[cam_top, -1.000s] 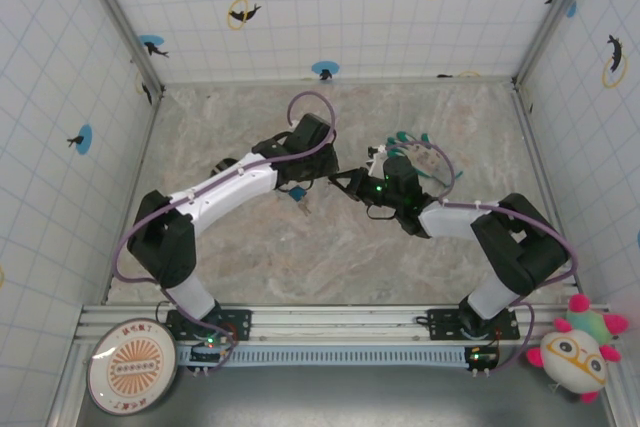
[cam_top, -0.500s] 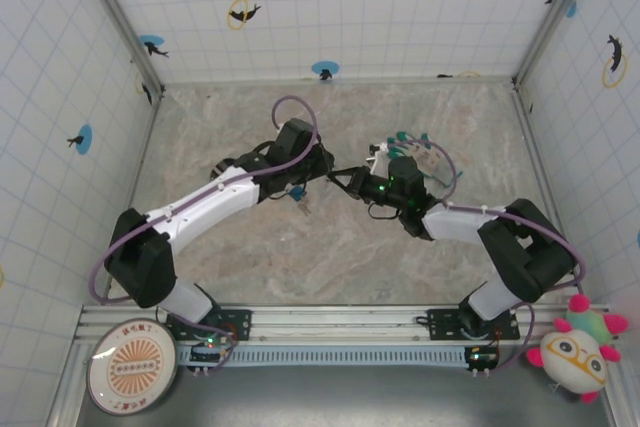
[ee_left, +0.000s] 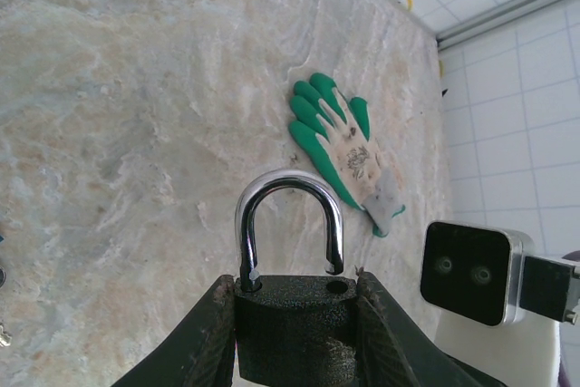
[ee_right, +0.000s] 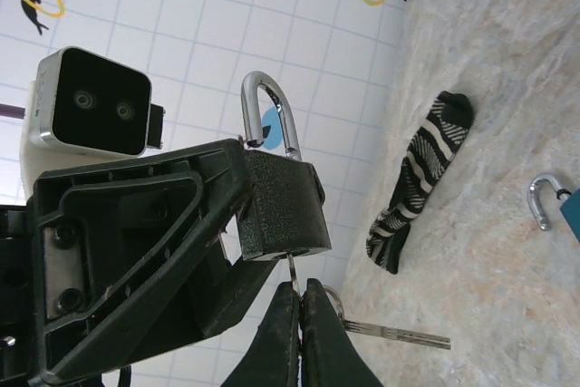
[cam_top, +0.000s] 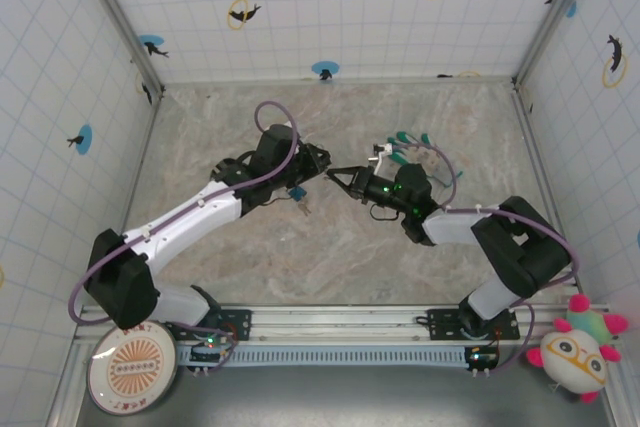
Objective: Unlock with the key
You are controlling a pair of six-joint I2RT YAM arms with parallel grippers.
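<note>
Jaws narrow on padlock (ee_left: 294,333), pinched on key (ee_right: 291,269).
Padlock is being held by left gripper (ee_left: 294,283), key by right gripper (ee_right: 295,289).

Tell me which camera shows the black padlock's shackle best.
Left wrist: the shackle faces the camera whole, its free end lifted out of the padlock. The right wrist view shows it narrower, at an angle; in the top view it is too small to judge.
</note>
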